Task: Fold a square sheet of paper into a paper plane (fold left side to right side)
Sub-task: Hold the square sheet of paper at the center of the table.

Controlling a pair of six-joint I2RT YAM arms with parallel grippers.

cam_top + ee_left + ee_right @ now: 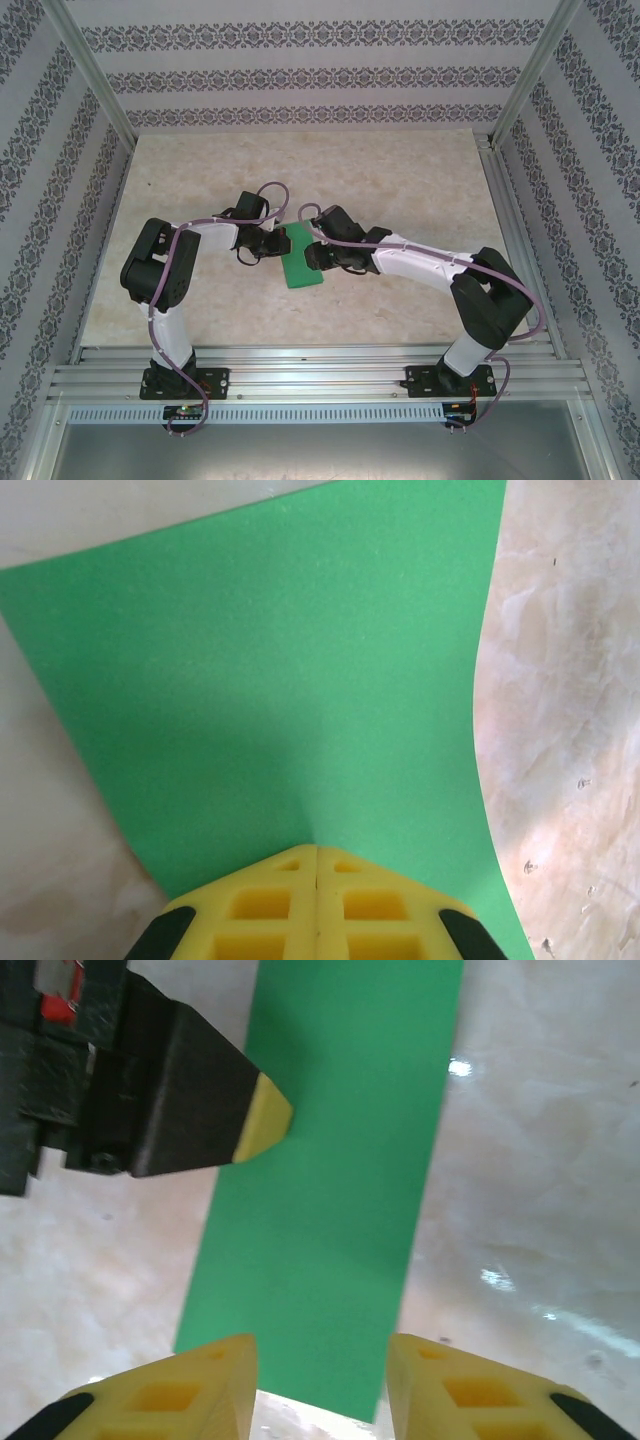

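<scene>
The square sheet of paper point(300, 270) is bright green and lies mid-table between the two arms. In the left wrist view the sheet point(280, 680) rises in a curve to my left gripper point(317, 848), whose yellow fingers are closed together on its edge. My left gripper point(272, 247) is at the sheet's left side. In the right wrist view the sheet point(330, 1180) looks like a narrow strip, and the left gripper's yellow fingertip point(264, 1120) touches its left edge. My right gripper point(320, 1360) is open, its fingers spread on either side of the strip's near end.
The table point(400, 180) is pale marble-patterned, with patterned walls on three sides. A metal rail point(320, 375) at the near edge carries both arm bases. The two arms almost meet over the sheet.
</scene>
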